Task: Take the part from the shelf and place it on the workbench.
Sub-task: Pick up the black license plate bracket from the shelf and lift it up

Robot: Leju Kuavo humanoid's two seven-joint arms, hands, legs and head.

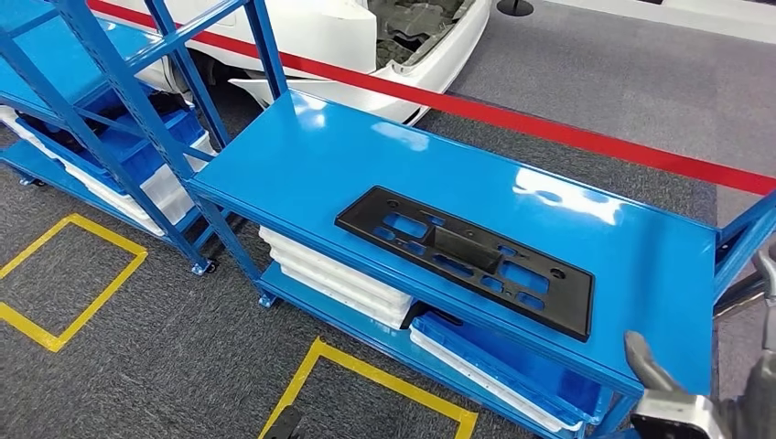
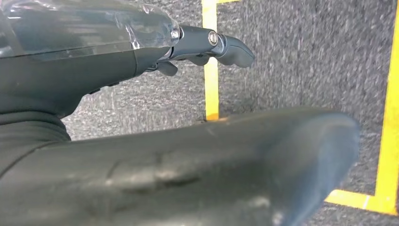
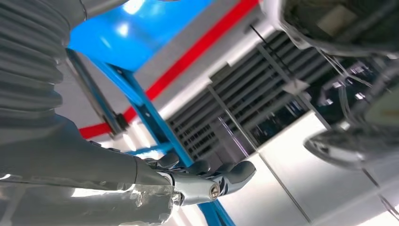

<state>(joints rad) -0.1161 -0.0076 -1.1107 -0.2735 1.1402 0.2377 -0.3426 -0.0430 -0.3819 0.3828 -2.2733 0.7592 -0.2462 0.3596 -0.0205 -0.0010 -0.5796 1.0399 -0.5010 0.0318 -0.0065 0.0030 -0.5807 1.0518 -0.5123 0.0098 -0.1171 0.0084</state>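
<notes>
The part (image 1: 467, 256), a long flat black plastic panel with several cut-outs, lies flat on the glossy blue shelf (image 1: 311, 155), toward its right half. My right hand (image 1: 677, 393) is low at the shelf's near right corner, apart from the part, its fingers apart and holding nothing. In the right wrist view the right hand (image 3: 202, 181) shows loosely extended fingers with nothing in them, against a blue frame post. My left hand (image 2: 202, 44) hangs over grey carpet with yellow tape, fingers stretched out and holding nothing.
A blue shelf rack (image 1: 119, 101) with blue and white bins stands at the left. White trays (image 1: 339, 274) and a blue bin (image 1: 512, 357) sit under the shelf. A red barrier belt (image 1: 549, 123) and a white car body (image 1: 366, 37) lie beyond. Yellow floor squares (image 1: 73, 274) mark the carpet.
</notes>
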